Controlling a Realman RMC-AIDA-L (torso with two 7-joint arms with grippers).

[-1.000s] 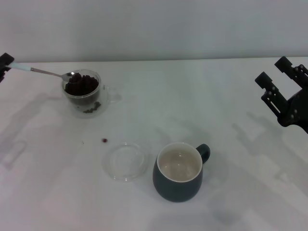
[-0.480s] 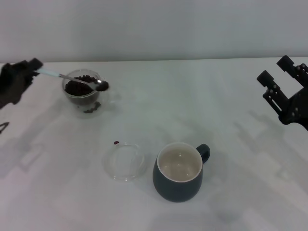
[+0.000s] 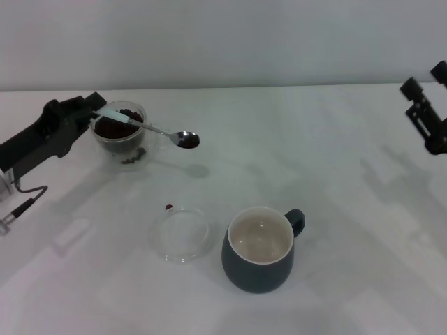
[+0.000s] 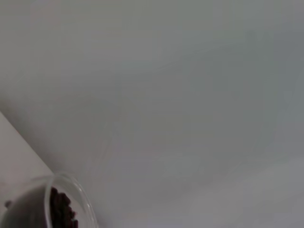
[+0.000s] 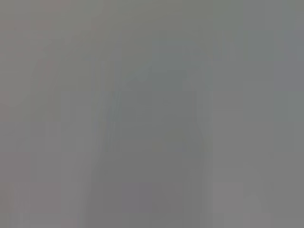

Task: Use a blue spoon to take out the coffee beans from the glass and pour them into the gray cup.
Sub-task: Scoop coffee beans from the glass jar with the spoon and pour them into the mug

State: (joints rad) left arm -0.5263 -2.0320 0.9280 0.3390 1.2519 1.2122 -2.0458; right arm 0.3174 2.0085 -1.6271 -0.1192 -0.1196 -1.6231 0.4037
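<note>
My left gripper (image 3: 93, 108) is shut on the pale handle of the blue spoon (image 3: 150, 128). The spoon reaches out to the right of the glass (image 3: 120, 136), its metal bowl carrying coffee beans (image 3: 187, 140) in the air above the table. The glass stands at the far left with a heap of coffee beans (image 3: 115, 125) inside; its rim and beans also show in the left wrist view (image 4: 57, 209). The gray cup (image 3: 260, 249) stands near the front centre, inside cream-white and empty, handle to the right. My right gripper (image 3: 426, 112) hangs at the right edge, away from everything.
A flat clear glass dish (image 3: 183, 234) lies just left of the gray cup. One loose bean (image 3: 169, 207) lies on the table by the dish's far rim. A cable (image 3: 21, 202) trails at the left edge. The right wrist view shows only grey.
My left gripper has moved right from the left edge, moving the raised spoon level over the glass and carrying its loaded bowl rightward past the glass. The right gripper has drifted right.
</note>
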